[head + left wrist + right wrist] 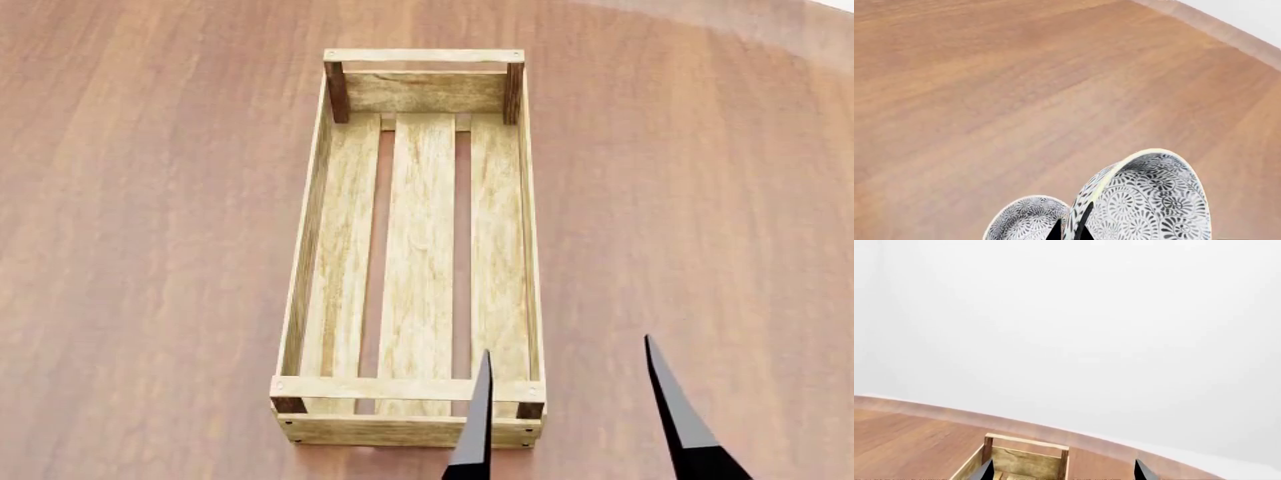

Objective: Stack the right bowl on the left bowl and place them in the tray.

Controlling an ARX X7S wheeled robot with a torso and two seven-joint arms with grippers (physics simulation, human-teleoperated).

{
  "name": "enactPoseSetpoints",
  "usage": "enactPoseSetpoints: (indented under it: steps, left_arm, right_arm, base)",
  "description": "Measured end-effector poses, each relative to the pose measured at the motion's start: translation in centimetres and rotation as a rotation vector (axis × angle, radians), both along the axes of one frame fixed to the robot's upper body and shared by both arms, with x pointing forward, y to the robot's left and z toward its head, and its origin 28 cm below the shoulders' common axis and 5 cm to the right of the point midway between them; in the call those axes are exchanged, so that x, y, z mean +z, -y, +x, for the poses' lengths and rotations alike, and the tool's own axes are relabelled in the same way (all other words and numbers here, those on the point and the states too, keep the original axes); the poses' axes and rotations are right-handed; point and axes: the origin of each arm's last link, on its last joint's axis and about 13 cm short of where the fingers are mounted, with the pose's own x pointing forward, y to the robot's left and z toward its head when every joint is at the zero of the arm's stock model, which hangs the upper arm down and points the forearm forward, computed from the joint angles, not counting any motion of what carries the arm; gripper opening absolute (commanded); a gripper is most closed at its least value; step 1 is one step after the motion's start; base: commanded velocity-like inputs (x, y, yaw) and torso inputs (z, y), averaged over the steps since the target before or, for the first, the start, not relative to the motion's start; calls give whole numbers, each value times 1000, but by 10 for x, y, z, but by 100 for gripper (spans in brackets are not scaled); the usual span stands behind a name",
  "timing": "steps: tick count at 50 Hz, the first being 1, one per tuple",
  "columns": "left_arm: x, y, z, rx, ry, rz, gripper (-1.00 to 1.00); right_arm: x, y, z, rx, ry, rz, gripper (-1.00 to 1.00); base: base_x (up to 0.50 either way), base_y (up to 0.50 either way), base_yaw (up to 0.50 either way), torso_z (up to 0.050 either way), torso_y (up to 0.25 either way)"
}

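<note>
In the left wrist view two white bowls with a black floral pattern show close up. The larger-looking bowl (1154, 200) is tilted on edge, and the other bowl (1024, 220) lies beside it. My left gripper (1069, 234) has its dark fingertips pinched on the tilted bowl's wall, one on each side. The bowls and the left gripper are out of the head view. The light-wood tray (304, 250) lies empty in the middle of the table, and its far end shows in the right wrist view (1026, 442). My right gripper (577, 420) is open and empty over the tray's near right corner.
The round wooden table (134, 250) carries everything. Its curved rim (1214, 30) runs past the bowls in the left wrist view, with white floor beyond. The same rim (921, 407) shows behind the tray in the right wrist view.
</note>
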Motion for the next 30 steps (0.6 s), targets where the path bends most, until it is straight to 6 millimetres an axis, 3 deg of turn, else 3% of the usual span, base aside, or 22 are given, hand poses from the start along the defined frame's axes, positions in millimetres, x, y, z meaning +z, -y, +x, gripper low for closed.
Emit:
enactPoseSetpoints:
  steps: [30]
  left_arm:
    - [-9, -9, 10, 32, -49, -16, -100]
  right_arm:
    - [-4, -1, -1, 7, -12, -4, 100]
  base:
    - [0, 0, 0, 0, 1]
